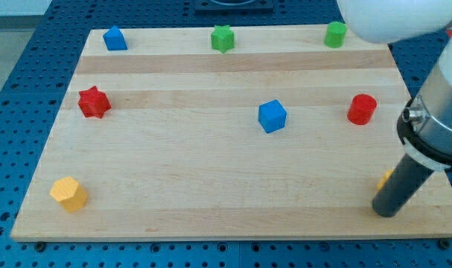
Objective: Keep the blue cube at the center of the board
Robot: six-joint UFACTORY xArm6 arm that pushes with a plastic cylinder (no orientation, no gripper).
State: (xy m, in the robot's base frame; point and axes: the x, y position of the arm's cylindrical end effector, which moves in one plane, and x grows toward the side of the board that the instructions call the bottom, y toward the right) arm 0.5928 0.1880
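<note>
The blue cube (272,116) sits on the wooden board (211,186), a little right of the board's middle. My tip (386,212) rests near the board's bottom right corner, far to the lower right of the blue cube and not touching it. A yellow block (386,179) is mostly hidden behind the rod, right beside my tip.
A blue block (115,39), a green star (223,39) and a green block (335,34) line the top edge. A red star (94,102) is at the left, a red cylinder (362,109) at the right, a yellow block (68,194) at the bottom left.
</note>
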